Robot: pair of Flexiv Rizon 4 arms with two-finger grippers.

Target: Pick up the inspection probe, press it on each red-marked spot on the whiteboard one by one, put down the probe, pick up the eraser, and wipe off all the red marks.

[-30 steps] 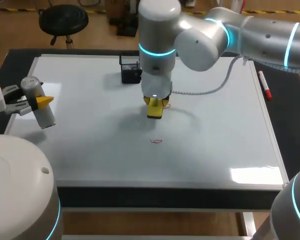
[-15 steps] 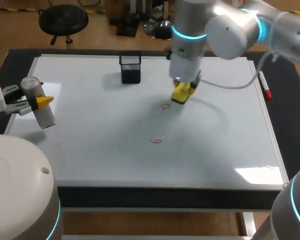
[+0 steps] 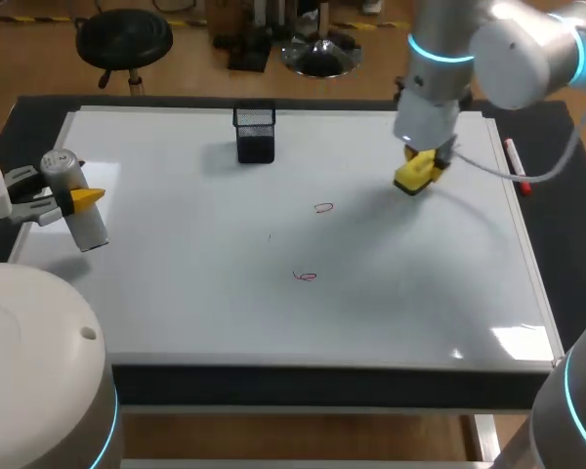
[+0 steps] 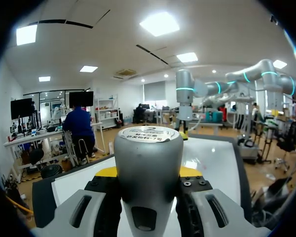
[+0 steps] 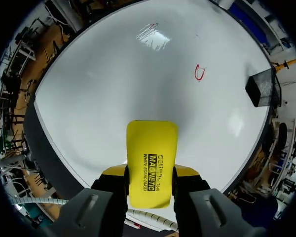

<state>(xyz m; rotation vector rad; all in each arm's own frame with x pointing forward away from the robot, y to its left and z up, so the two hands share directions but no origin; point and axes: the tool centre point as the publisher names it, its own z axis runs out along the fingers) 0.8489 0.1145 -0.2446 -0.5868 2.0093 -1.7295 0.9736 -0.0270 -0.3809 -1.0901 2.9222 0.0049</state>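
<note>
While the eraser (image 5: 152, 148) sits clamped between the fingers of the right gripper (image 5: 150, 173), I judge it light and stiff in the body; smooth sides could slip, so a hold across the narrow width near one end, as here, seems right; wiping face hidden underneath.

Appearance: flat yellow block, rounded corners, black print on top.

Location: held over the far right part of the whiteboard (image 3: 176, 293), apparently lifted clear; two red marks (image 3: 322, 207), (image 3: 305, 277) unwiped near the middle, well apart from it.

Left gripper (image 3: 63, 202) clenched on the probe (image 3: 75, 200): grey cylinder, domed cap, probably heavier and hard; held at mid-body by the board's left edge.
</note>
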